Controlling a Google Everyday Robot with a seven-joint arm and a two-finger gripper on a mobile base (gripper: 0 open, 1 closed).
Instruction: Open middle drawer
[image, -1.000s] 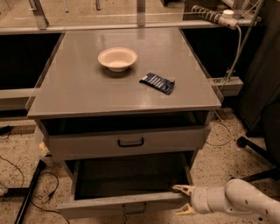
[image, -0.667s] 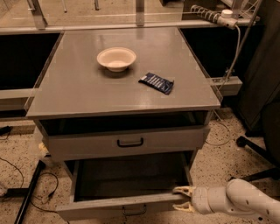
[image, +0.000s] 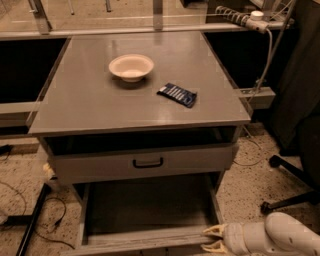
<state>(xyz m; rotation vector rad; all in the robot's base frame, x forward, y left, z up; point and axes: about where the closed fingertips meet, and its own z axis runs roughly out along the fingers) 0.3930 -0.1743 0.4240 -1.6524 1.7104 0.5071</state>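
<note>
The middle drawer (image: 145, 241) is a wide shallow grey drawer. It is pulled far out of the grey cabinet, and its empty dark inside shows. Its low front panel runs along the bottom of the camera view, and its handle is not visible. My gripper (image: 212, 238) is at the bottom right, on a white arm. Its two tan fingertips (image: 216, 230) sit one above and one below the right end of that front panel, closed on it. Above is the taller-fronted top drawer (image: 145, 164) with a black bar handle, pushed nearly in.
On the cabinet top (image: 85, 105) are a cream bowl (image: 131, 66) and a dark blue packet (image: 177, 94). An office chair base (image: 287, 182) stands on the floor at the right. A power strip (image: 240, 15) and its cable are at the back right. Cables lie on the floor at the left.
The middle drawer's front panel has come a little further out toward the camera. My gripper has moved with it. The bowl, the packet and the top drawer have not moved.
</note>
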